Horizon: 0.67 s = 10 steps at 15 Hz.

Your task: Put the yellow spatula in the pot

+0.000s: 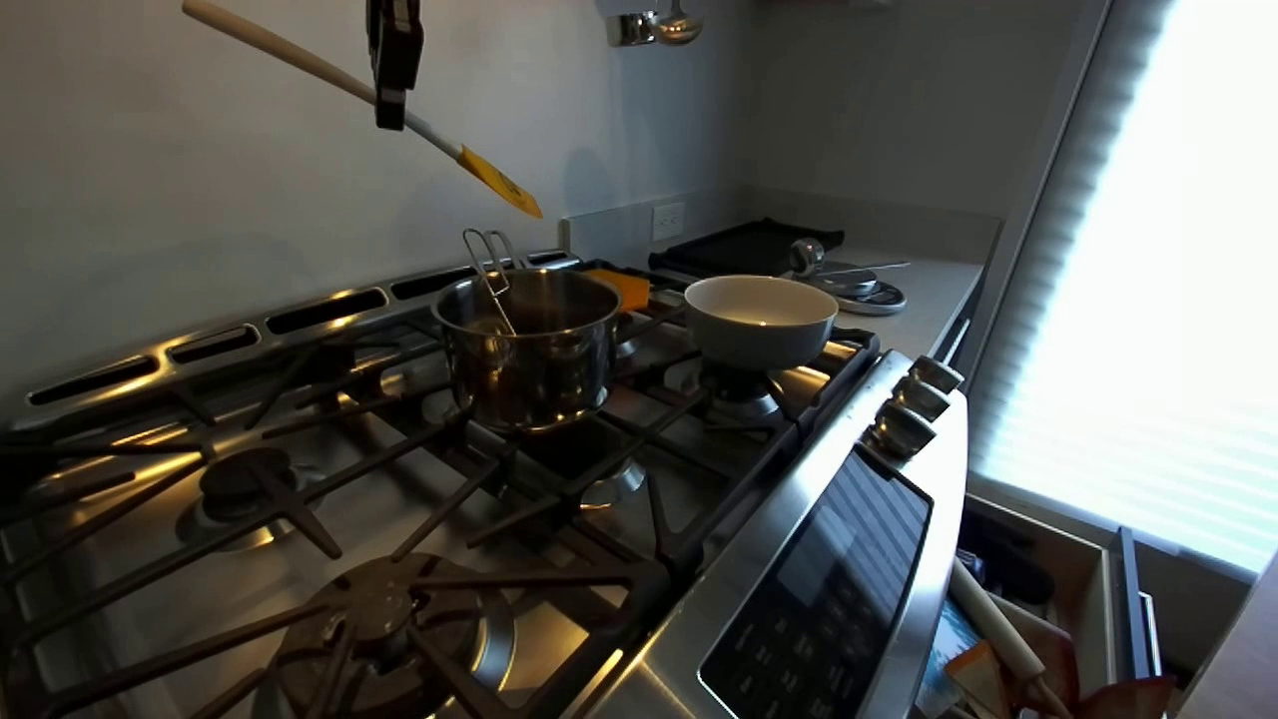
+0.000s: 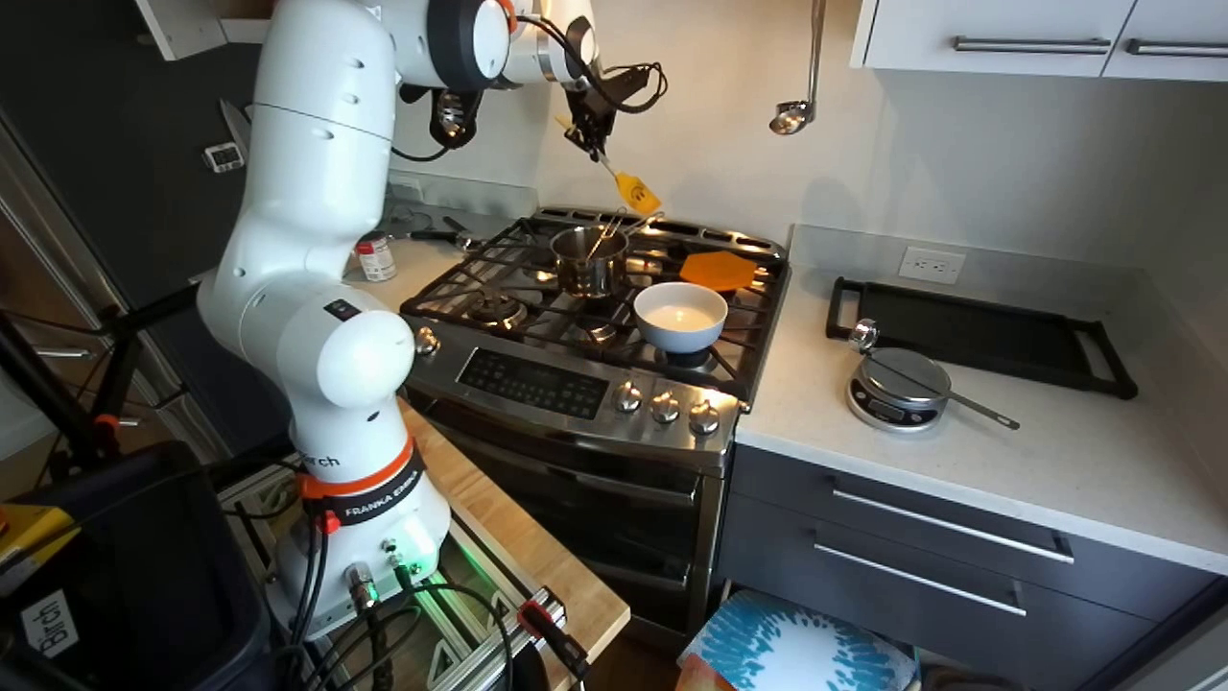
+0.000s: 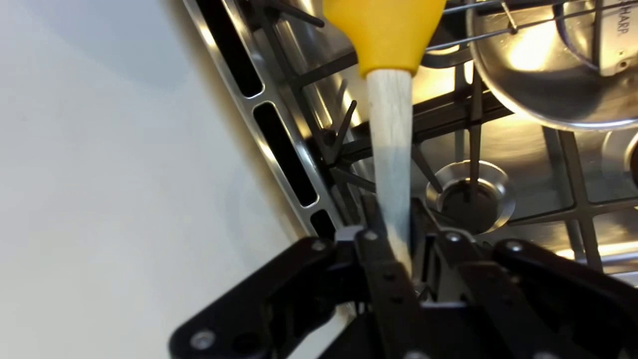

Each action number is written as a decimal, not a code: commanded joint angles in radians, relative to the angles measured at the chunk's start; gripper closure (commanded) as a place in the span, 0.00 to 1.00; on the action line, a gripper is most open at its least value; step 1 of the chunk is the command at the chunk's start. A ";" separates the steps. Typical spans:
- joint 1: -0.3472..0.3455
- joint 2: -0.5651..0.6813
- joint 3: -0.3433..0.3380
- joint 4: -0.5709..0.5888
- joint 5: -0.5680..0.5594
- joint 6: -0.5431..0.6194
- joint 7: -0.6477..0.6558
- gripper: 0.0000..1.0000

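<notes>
My gripper [image 1: 390, 108] is shut on the handle of the yellow spatula [image 1: 499, 183], high above the stove near the back wall. The gripper [image 2: 587, 144] and the yellow blade [image 2: 637, 193] also show in an exterior view. The spatula is tilted, blade end lower, pale handle end up. The steel pot [image 1: 534, 374] stands on a burner grate, below the blade; it also shows in an exterior view [image 2: 581, 278]. In the wrist view the handle [image 3: 391, 114] runs between the fingertips [image 3: 396, 212], and part of the pot [image 3: 528, 107] is at upper right.
A thin wire utensil [image 1: 489, 270] leans in the pot and sticks above its rim. A white bowl [image 2: 679, 331] stands on a front burner, with an orange mat [image 2: 718, 271] behind it. A ladle [image 2: 791, 117] hangs on the wall. A black tray [image 2: 979, 331] and scale [image 2: 897, 408] are on the counter.
</notes>
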 commanded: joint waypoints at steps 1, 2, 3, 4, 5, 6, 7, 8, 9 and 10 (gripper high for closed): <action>0.041 -0.039 -0.039 -0.005 -0.014 -0.067 0.099 0.96; 0.049 -0.039 -0.039 0.004 -0.015 -0.090 0.128 0.96; 0.057 -0.035 -0.038 0.017 -0.010 -0.121 0.153 0.96; 0.062 -0.035 -0.034 0.020 0.000 -0.144 0.179 0.96; 0.067 -0.040 -0.030 0.019 0.006 -0.162 0.209 0.96; 0.075 -0.041 -0.028 0.018 0.008 -0.177 0.241 0.96; 0.077 -0.039 -0.022 0.019 0.016 -0.186 0.259 0.96; 0.079 -0.036 -0.017 0.016 0.027 -0.191 0.281 0.96; 0.084 -0.034 -0.018 0.007 0.028 -0.189 0.314 0.96; 0.088 -0.033 -0.024 -0.007 0.023 -0.173 0.355 0.96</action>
